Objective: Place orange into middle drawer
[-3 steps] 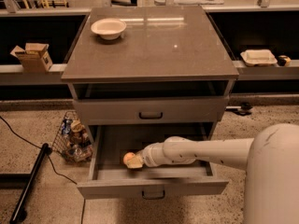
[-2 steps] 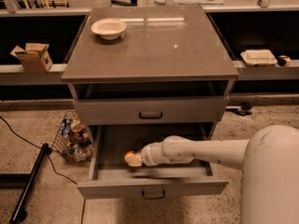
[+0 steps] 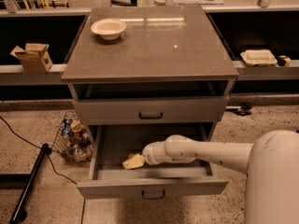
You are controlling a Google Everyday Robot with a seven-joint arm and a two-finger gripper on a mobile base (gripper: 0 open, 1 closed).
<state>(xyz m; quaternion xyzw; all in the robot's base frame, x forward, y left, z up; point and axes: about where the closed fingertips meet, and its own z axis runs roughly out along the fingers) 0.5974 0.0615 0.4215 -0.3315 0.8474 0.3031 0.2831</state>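
Note:
The middle drawer (image 3: 154, 174) is pulled out at the bottom of the grey cabinet, its grey tray interior showing. My gripper (image 3: 132, 161) reaches in from the right, low over the left part of the drawer floor. It is open at the orange (image 3: 134, 156), which shows only as a small orange patch between the pale fingers (image 3: 131, 163); the rest of it is hidden by them. I cannot tell whether the orange touches the drawer floor.
A white bowl (image 3: 108, 28) stands on the cabinet top (image 3: 154, 45). A shut drawer front with a dark handle (image 3: 150, 115) sits above the open drawer. A wire basket of items (image 3: 71, 136) and a black pole (image 3: 28, 185) are on the floor to the left.
The gripper has stayed in the drawer and hardly moved. The orange shows less than before, more covered by the fingers.

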